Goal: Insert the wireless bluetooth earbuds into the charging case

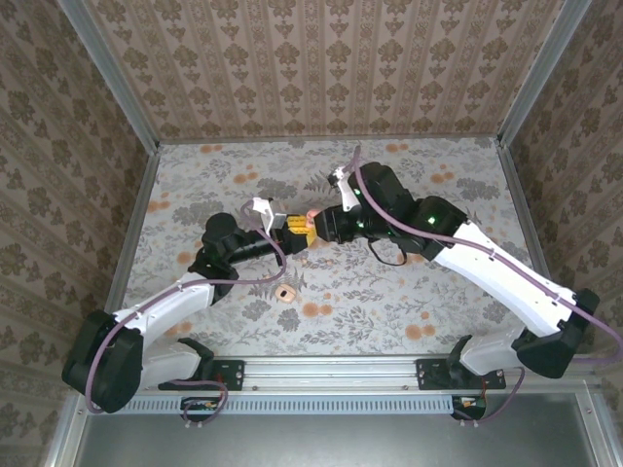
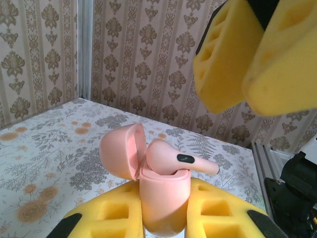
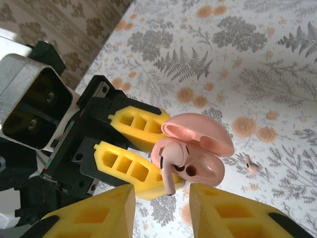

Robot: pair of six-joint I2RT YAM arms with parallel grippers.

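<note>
Pink charging case [image 2: 163,198], lid open, holds one earbud [image 2: 168,157] askew; left jaws clamp the case, right jaws stand apart.

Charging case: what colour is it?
The charging case is salmon pink; left wrist view shows it best.

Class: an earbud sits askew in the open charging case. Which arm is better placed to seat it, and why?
Right. The right gripper is open and free, right beside the earbud; the left gripper is shut on the charging case, holding it.
</note>
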